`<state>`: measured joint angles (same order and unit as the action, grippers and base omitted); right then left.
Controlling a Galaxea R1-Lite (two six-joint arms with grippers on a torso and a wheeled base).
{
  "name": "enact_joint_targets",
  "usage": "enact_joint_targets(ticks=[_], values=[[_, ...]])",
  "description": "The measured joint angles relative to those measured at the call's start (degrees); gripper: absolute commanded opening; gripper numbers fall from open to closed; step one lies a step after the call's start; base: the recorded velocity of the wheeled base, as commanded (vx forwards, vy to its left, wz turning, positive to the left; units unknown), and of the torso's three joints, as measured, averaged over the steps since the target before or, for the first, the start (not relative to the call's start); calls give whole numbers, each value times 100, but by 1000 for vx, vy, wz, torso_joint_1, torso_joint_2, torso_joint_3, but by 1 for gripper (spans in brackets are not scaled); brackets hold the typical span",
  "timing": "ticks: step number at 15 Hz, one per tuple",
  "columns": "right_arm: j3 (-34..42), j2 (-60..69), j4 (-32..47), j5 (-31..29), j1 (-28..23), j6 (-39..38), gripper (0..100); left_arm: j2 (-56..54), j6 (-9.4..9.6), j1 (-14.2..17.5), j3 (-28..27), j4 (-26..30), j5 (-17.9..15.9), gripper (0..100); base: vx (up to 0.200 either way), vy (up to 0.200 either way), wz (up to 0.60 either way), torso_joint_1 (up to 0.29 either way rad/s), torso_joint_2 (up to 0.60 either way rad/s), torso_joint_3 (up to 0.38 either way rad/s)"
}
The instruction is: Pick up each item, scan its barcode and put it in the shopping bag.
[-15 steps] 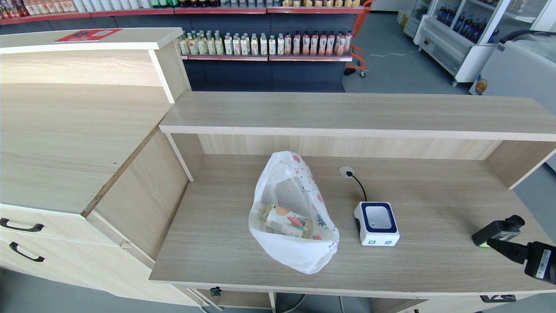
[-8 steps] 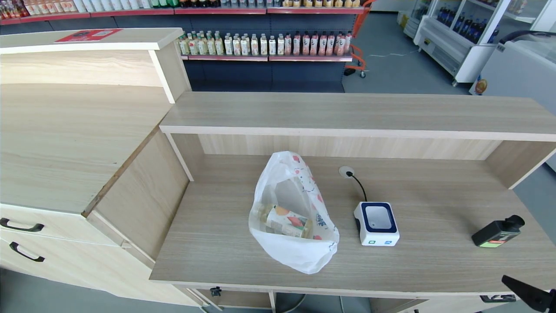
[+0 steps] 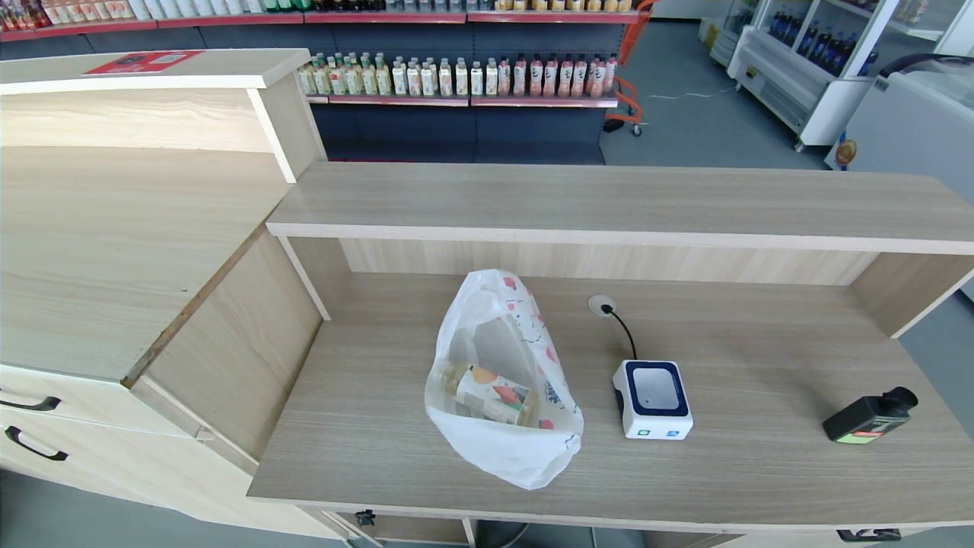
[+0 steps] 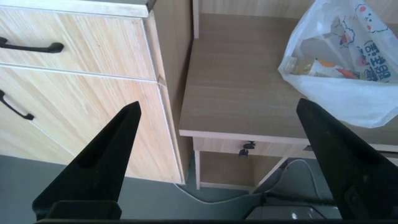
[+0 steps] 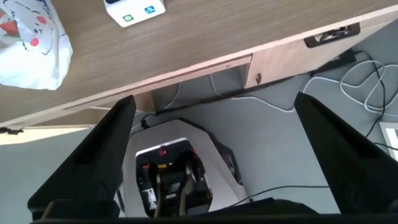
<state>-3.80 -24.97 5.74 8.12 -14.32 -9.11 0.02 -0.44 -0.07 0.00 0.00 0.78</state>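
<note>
1. Head view: a black bottle [image 3: 870,417] lies on its side near the right end of the counter [image 3: 761,358], cap toward the back right. Nothing grips it, and it is well apart from the scanner [image 3: 653,399].
2. The shopping bag [image 3: 525,457] sits on the counter left of the middle, white plastic with its mouth open. A drink bottle [image 3: 491,394] lies on its side inside it.
3. The scanner is a white box with a dark-rimmed window facing up. It stands just right of the bag and does not touch it. Its black cable [image 3: 622,329] runs back to a round hole in the countertop.
4. Left wrist view: the left gripper [image 4: 217,168] has its fingers [image 4: 93,168] spread wide and holds nothing. It is off the counter's front left corner, in front of the drawers [image 4: 74,74]. The bag [image 4: 345,93] is in view on the countertop beyond.
5. Right wrist view: the right gripper [image 5: 211,165] also has its fingers [image 5: 339,162] spread wide and holds nothing. It is out in front of the counter's front edge. The scanner [image 5: 135,9] and part of the bag [image 5: 31,50] are in view on top.
6. A raised ledge [image 3: 609,202] runs along the back of the counter.
7. Behind it are store shelves [image 3: 464,80] with rows of bottles.
</note>
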Motion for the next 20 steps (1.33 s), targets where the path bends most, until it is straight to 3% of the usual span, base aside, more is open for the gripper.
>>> enact_joint_targets(ticks=[5,15,20], values=[[-157,808,263,22,105,7,100,0,-13,-2,0,0,6,100,0,-200,0,0,1,4],[-377,929,556,24,112,30,100,0,-10,-2,0,0,1,100,0,-200,0,2,1,3],[-584,879,842,30,315,24,100,0,-16,-4,0,0,-2,100,-80,0,0,1,2,1]])
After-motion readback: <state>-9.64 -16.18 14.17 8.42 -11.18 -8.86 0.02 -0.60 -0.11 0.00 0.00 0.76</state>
